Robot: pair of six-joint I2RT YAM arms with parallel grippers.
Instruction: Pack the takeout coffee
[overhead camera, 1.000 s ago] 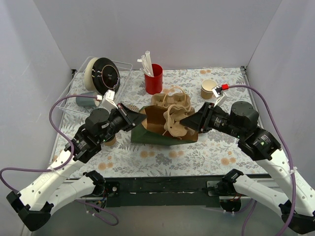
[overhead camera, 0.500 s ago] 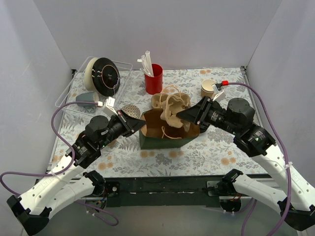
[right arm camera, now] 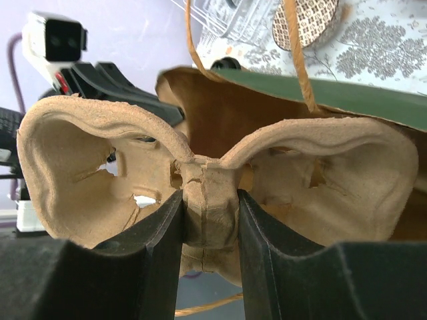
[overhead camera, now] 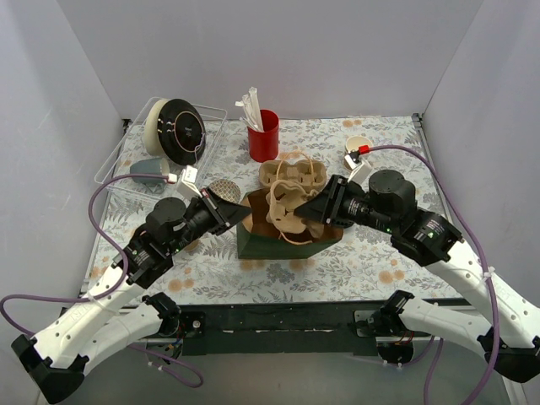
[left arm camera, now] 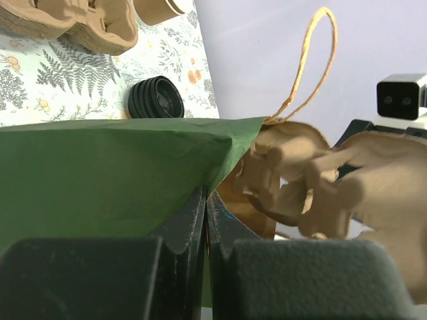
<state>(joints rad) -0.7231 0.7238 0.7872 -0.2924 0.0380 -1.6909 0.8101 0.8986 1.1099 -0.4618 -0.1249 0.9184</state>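
A green paper bag [overhead camera: 274, 240] with a brown inside and twine handles stands mid-table, its mouth open. My left gripper [overhead camera: 240, 211] is shut on the bag's left top edge, seen close in the left wrist view [left arm camera: 206, 207]. My right gripper [overhead camera: 315, 211] is shut on the middle ridge of a pulp cup carrier [right arm camera: 200, 167] and holds it at the bag's mouth [overhead camera: 287, 211]. A round black ridged lid [left arm camera: 155, 99] shows on the table beyond the bag. The brown cup under it is hidden. The top view hides the takeout coffee.
A second pulp carrier [overhead camera: 291, 173] lies behind the bag. A red cup of straws [overhead camera: 263, 135] stands at the back. A dish rack [overhead camera: 126, 160] holds a black plate and a cream one. A grey-blue mug [overhead camera: 148, 171], a patterned disc [overhead camera: 224, 187] and a tan lidless cup [overhead camera: 358, 145] stand nearby.
My right gripper has carried the pulp carrier slightly left and down at the bag's mouth. My left arm has drawn back a little, still holding the bag's edge.
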